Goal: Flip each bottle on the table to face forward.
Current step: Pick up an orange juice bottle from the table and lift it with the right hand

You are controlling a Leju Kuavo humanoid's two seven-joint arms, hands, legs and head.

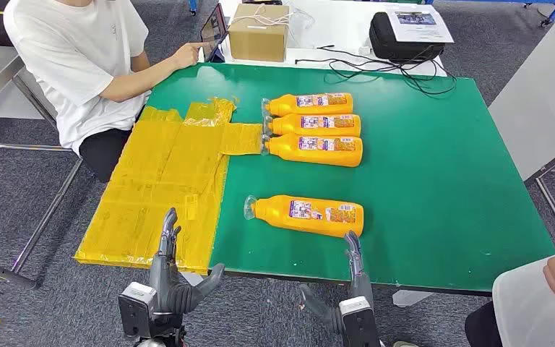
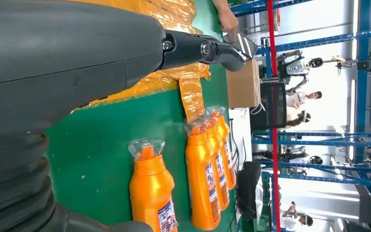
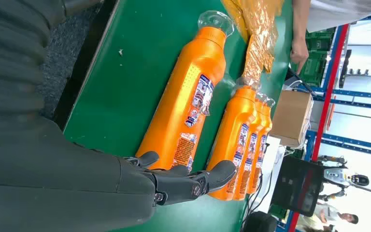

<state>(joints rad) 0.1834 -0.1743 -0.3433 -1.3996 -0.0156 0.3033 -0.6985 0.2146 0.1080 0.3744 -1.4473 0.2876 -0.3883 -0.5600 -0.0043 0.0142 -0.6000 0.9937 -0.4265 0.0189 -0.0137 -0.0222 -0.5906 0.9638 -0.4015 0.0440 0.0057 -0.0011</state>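
green desk (image 1: 433, 181): three orange bottles (image 1: 314, 124) side by side at 12 o'clock; fourth orange bottle (image 1: 307, 214) at 6 o'clock. left robot hand (image 1: 170, 278), right robot hand (image 1: 350, 289): fingers apart, empty.

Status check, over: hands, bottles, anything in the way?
Left hand and right hand open, at near table edge. Lone orange plastic bottle lying nearest; three more in a row behind. Crinkled yellow plastic sheet at left, nothing blocking.

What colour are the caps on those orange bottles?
Clear, see-through plastic; the cap of the nearest bottle shows it best in the right wrist view.
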